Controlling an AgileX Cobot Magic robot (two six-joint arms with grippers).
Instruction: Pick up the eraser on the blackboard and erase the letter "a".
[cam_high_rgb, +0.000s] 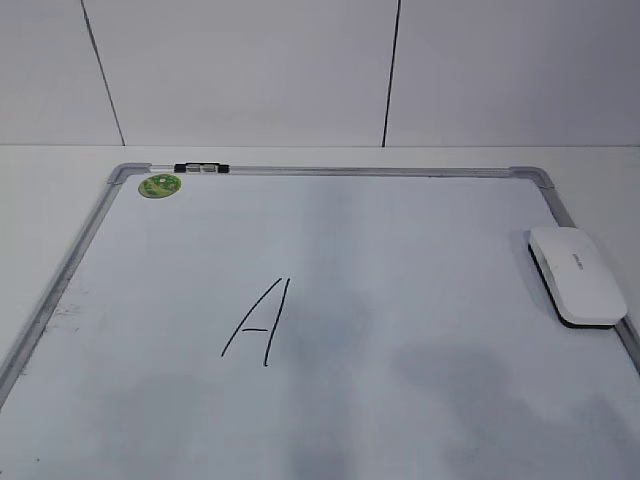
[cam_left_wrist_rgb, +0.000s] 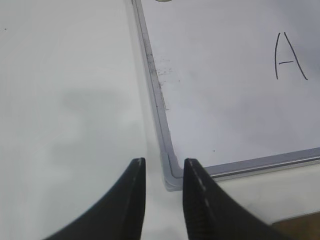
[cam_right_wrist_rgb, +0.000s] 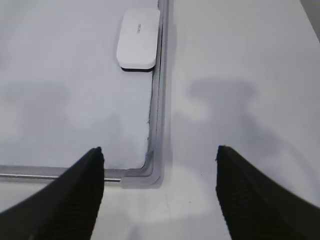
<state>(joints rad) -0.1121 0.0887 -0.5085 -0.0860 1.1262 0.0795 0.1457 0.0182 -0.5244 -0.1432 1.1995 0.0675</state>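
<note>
The blackboard (cam_high_rgb: 400, 260) is a white dry-erase board with a grey frame, lying flat on the white table. The eraser (cam_high_rgb: 578, 274) lies on its right edge, and in the right wrist view (cam_right_wrist_rgb: 138, 38) it is far ahead of my jaws. A tall capital "A" (cam_high_rgb: 258, 320) is written left of centre. No small "a" shows in any view. My left gripper (cam_left_wrist_rgb: 164, 162) is open a little and empty, above the board's near left corner. My right gripper (cam_right_wrist_rgb: 160, 150) is wide open and empty, above the near right corner. Neither gripper shows in the exterior view.
A round green sticker (cam_high_rgb: 160, 185) and a small black clip (cam_high_rgb: 200, 168) sit at the board's far left corner. Faint grey smudges mark the board surface (cam_high_rgb: 450, 370). White table surrounds the board (cam_left_wrist_rgb: 65, 100), and a tiled wall stands behind it.
</note>
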